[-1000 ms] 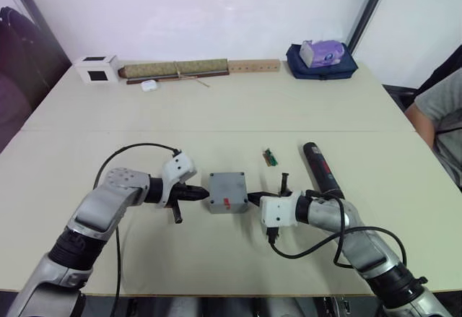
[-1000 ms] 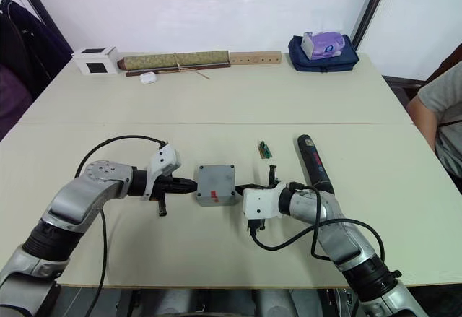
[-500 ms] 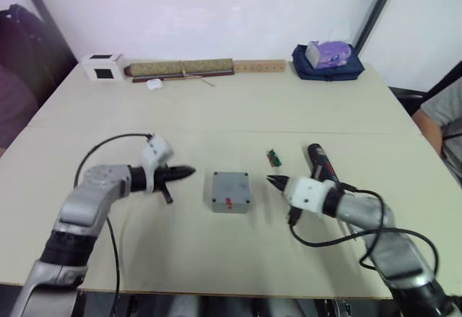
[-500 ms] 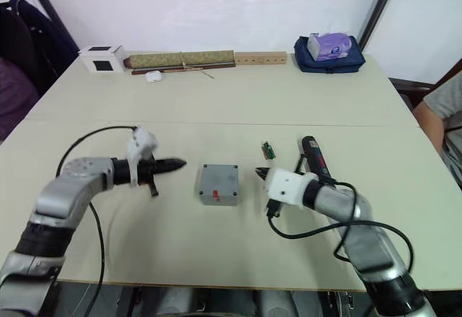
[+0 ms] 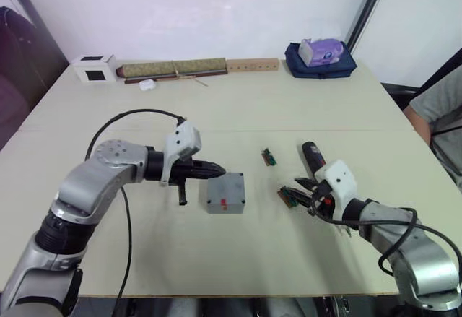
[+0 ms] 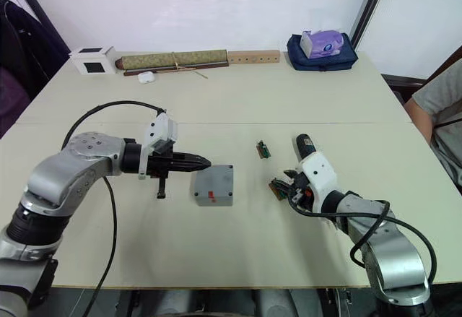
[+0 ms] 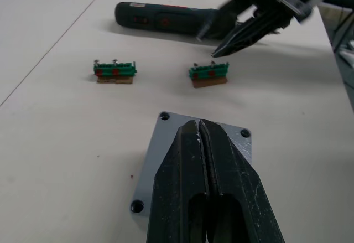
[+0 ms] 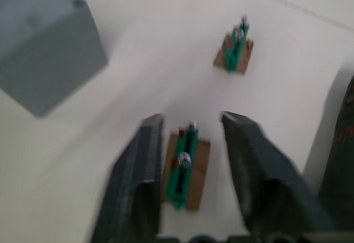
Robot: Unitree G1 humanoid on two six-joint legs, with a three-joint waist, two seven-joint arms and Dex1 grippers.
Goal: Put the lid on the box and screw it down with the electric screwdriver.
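Both head cameras look forward and down across the whole table [image 5: 238,107]. Each wrist camera sits low and close, looking along its fingers. All views share the grey box [image 5: 225,193] and circuit boards [image 7: 209,72].

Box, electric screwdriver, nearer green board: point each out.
box [image 5: 225,193]: left eye view, middle of its grey top face.
electric screwdriver [image 7: 166,19]: left wrist view, middle of its black body.
nearer green board [image 8: 184,168]: right wrist view, its green strip.
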